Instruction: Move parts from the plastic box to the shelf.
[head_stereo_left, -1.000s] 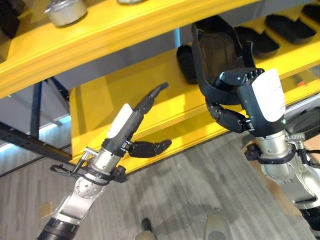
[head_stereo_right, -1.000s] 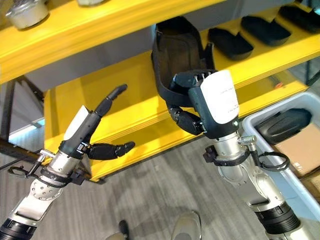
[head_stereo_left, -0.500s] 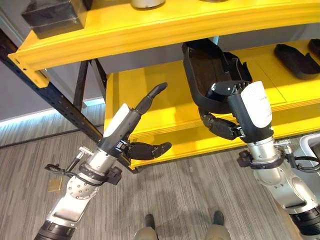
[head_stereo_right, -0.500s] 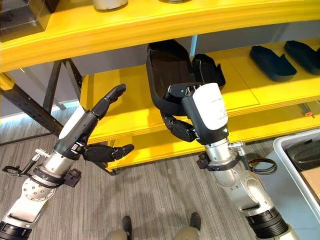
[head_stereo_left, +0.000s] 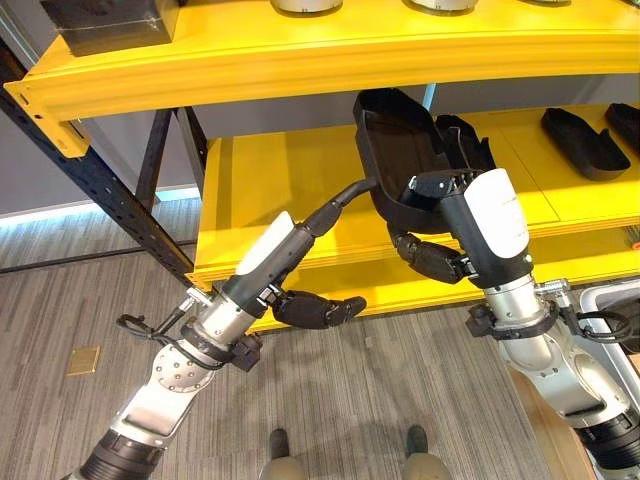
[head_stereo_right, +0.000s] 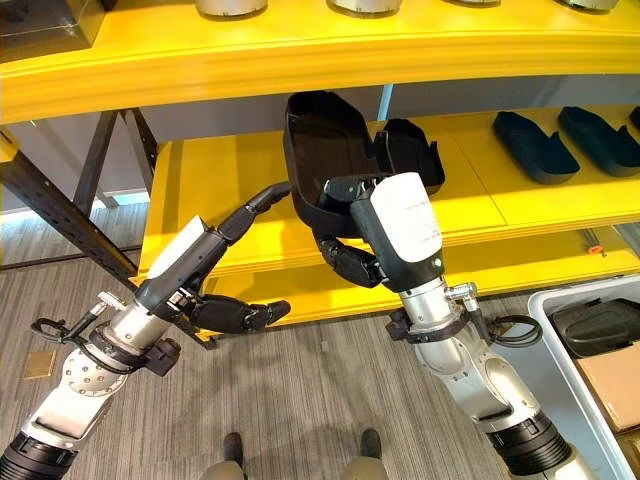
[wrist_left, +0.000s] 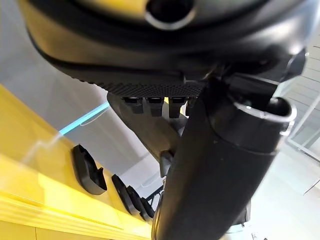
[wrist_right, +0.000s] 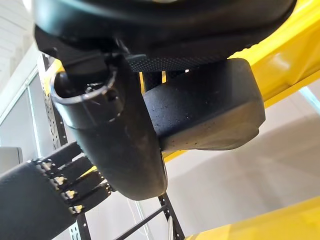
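Yellow shelf boards run across the scene on a dark steel frame, over grey wood-look floor. The right hand has its fingers and thumb curled round the near rim of a black tray-shaped part, holding it tilted up at the front edge of the lower board, next to a black part already lying there. More black parts rest further to the right on that board. The white plastic box sits at the lower right with another dark part inside.

Over the last second the left hand has come in from well apart — its straight, spread fingers now reach up to the held part's left edge, touching or just short of it; the thumb hangs below. The part itself has clearly moved relative to the shelf. That suggests the left hand is about to steady or push the part onto the board — placement looks close, not done.
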